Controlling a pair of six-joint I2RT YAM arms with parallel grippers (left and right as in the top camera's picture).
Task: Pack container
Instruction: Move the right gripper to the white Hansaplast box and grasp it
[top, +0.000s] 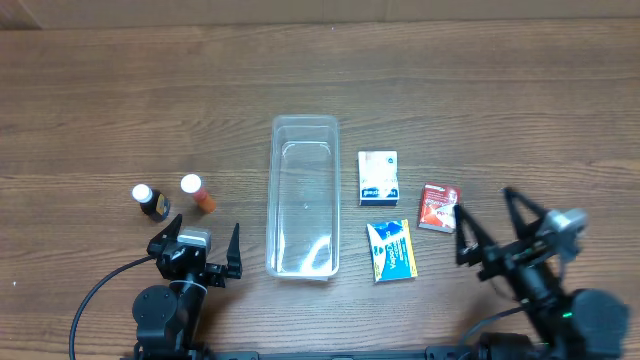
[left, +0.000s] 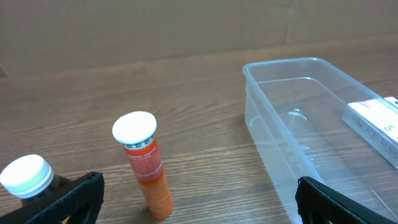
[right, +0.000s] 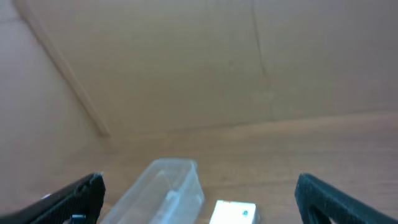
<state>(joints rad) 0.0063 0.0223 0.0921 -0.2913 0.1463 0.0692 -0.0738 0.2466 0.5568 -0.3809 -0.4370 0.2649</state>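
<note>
Grippers on both arms are shown spread wide and empty in the overhead view, the left gripper (top: 197, 245) and right gripper (top: 483, 203) poised at the near edge of the desk (top: 100, 100). The clear rectangular plastic container (top: 304, 121) lies mid-desk, unfilled; packing is judged unstarted. In the left wrist view, an upright orange white-capped tube (left: 148, 167) is faced. In the right wrist view, the container is seen ahead, low.

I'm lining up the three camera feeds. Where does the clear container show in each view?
Overhead: the container lies mid-table, its long side running away from the arms.
Left wrist: the container fills the right half, its near end cut off below.
Right wrist: the container sits at the bottom edge, left of centre, blurred.
Shared landmark: the white box beside it, seen through the clear wall in left wrist and at the bottom in right wrist.
</note>
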